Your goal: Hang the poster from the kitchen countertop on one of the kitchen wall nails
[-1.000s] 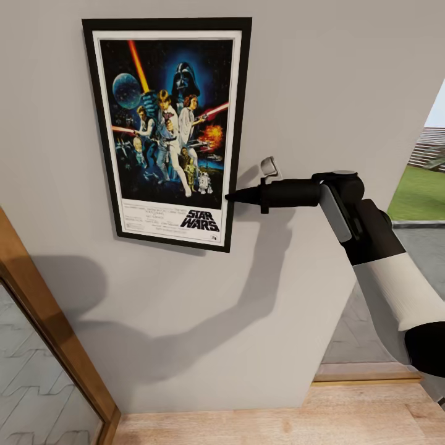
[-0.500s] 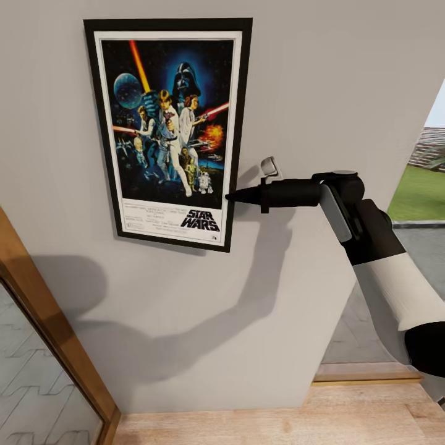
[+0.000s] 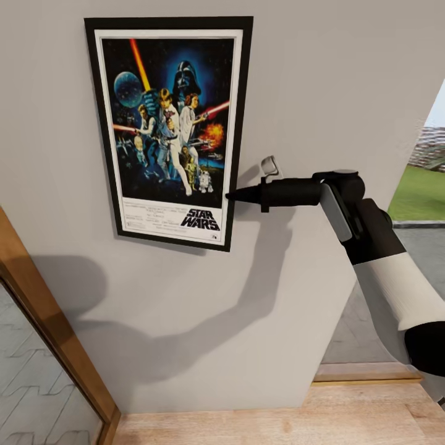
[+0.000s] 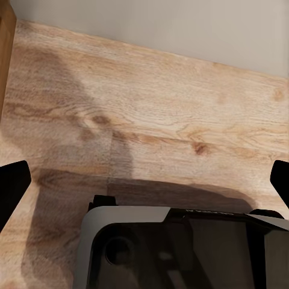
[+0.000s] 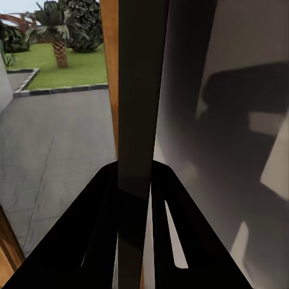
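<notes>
Poster: the poster (image 3: 170, 130) is held just off the wall (image 3: 321, 74), upper left of the frame.
Right gripper: the right gripper (image 3: 232, 196) pinches the poster's right edge.
Left gripper: fingers spread, holding nothing, over wood floor (image 4: 156, 132).
Progress: not yet hung; still held at the wall.
View difference: right wrist shows the frame edge (image 5: 139, 120) between closed fingers.

R arm extended sideways, right gripper (image 3: 230, 196) fingers pinched on frame edge, left gripper (image 4: 144, 180) fingers spread wide

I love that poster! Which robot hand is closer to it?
Right. The right gripper pinches the poster at its right edge. The left gripper hangs open over the wooden floor, away from it.
</notes>
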Robot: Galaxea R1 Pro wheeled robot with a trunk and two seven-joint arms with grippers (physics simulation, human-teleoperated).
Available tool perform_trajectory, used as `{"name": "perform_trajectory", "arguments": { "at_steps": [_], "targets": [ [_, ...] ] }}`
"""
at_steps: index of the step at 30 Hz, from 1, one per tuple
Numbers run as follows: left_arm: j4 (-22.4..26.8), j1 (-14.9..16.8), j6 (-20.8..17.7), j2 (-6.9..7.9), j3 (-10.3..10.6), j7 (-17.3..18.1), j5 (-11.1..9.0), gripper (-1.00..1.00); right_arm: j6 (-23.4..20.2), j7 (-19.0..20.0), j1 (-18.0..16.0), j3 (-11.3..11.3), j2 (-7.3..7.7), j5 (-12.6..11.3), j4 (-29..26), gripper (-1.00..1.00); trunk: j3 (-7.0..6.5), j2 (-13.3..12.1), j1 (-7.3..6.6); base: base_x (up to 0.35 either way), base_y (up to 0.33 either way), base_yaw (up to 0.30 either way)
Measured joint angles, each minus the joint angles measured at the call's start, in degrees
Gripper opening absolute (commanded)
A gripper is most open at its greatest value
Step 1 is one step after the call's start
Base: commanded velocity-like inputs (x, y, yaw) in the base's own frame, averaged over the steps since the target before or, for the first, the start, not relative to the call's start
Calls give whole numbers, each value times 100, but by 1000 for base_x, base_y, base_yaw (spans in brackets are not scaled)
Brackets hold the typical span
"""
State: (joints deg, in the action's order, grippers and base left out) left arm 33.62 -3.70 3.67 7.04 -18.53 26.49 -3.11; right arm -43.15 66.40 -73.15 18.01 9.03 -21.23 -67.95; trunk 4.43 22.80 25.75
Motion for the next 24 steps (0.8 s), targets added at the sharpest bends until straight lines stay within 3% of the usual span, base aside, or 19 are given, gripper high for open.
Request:
{"name": "perform_trajectory", "arguments": {
  "at_steps": [24],
  "targets": [
    [0,0,0,0,0,0,0,100,-6,-9,-60,9,-3,5,1,-100,0,0,0,0,0,0]
  ]
}}
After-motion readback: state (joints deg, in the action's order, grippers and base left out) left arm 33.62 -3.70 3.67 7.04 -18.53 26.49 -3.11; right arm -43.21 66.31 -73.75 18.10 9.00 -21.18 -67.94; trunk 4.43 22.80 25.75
